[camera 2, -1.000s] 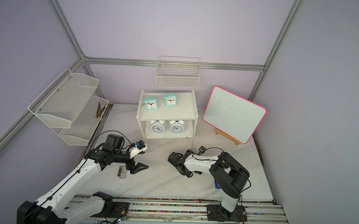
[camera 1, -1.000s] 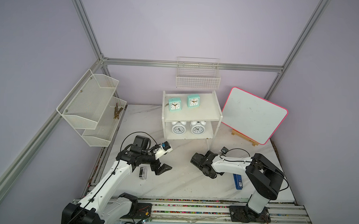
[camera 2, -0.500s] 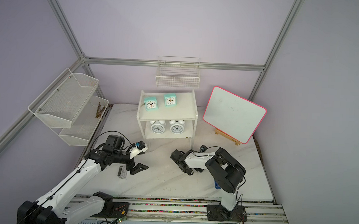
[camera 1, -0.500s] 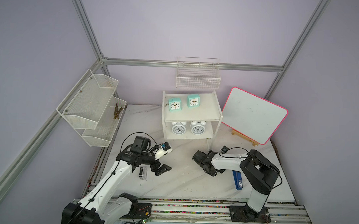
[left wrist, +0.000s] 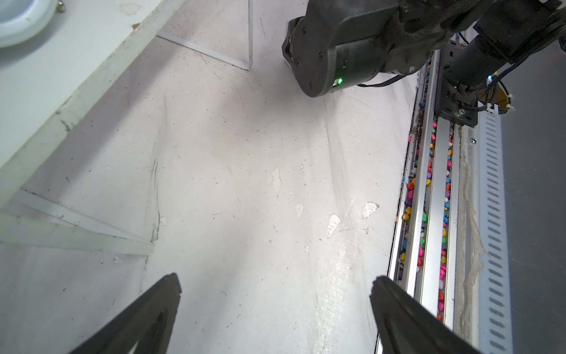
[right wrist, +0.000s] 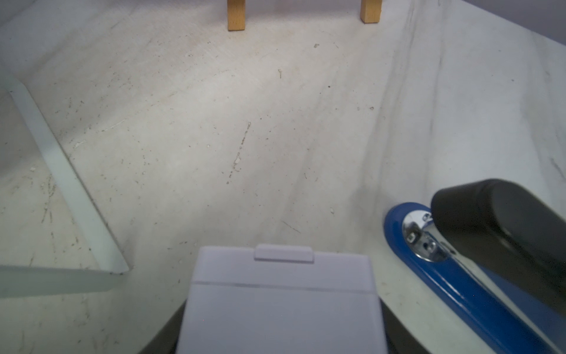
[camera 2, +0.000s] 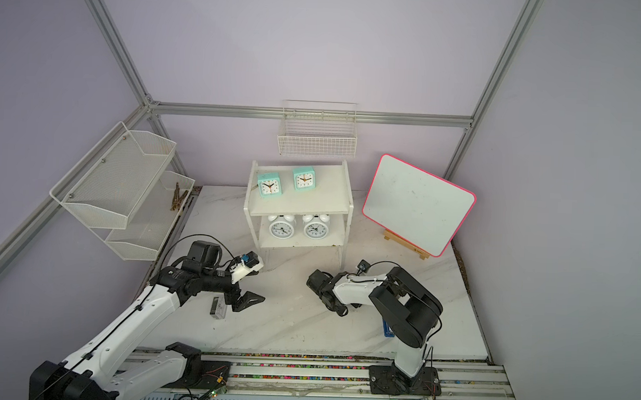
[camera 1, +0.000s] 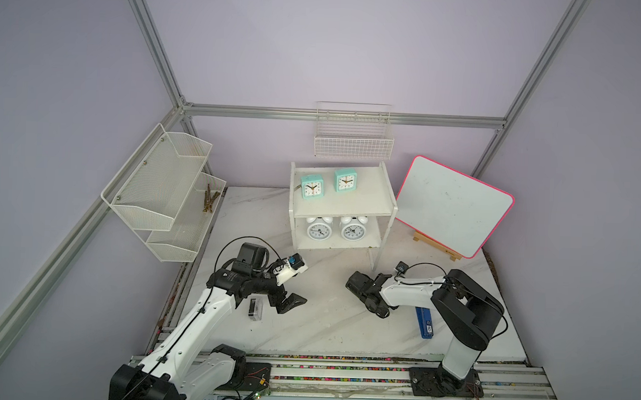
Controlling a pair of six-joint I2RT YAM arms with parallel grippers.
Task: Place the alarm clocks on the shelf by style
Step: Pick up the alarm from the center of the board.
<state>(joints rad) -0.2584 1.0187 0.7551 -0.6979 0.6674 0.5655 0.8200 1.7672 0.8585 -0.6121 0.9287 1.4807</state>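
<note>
Alarm clocks (camera 1: 312, 187): four shelved, mint square pair (camera 1: 346, 180) atop white two-tier shelf (camera 1: 371, 195), white twin-bell pair (camera 1: 319, 228) below. My right end effector (camera 1: 379, 310) clamped on lilac square clock (right wrist: 281, 300); left end effector (left wrist: 275, 277) apart, clear-black clock (camera 1: 254, 308) on white marble surface (camera 1: 325, 320) beside it. Two left, I reckon.

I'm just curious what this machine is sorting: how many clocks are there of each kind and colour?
Mint green square clocks: 2
White round twin-bell clocks: 2
Clear and black square clock: 1
Lilac-white square clock, seen only in the right wrist view: 1
Total: 6
</note>
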